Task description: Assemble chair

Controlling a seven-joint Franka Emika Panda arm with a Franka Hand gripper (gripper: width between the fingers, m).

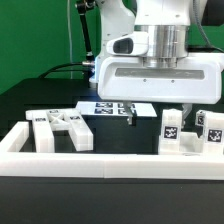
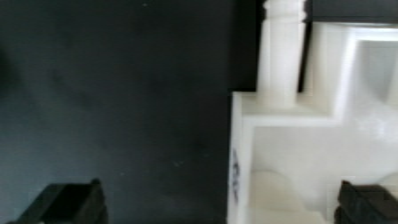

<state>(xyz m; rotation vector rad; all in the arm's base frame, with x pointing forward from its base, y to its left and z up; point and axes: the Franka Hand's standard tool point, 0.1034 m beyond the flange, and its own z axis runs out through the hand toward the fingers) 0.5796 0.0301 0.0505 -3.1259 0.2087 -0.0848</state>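
The chair is in loose white tagged parts. A group of bars and blocks (image 1: 60, 130) lies at the exterior view's left. Two upright tagged pieces (image 1: 172, 130) (image 1: 210, 128) stand at its right. My gripper (image 1: 157, 113) hangs open over the table between the groups, close to the upright pieces, holding nothing. In the wrist view the dark fingertips (image 2: 71, 203) stand wide apart on either side of my gripper (image 2: 221, 205). A blocky white part (image 2: 302, 150) with a slim post (image 2: 281, 50) lies below, toward one finger. I cannot tell whether a finger touches it.
The marker board (image 1: 112, 107) lies flat on the black table behind the gripper. A long white border rail (image 1: 110, 162) runs along the front, with side rails (image 1: 14, 138) closing in the parts. Green wall and cables stand behind.
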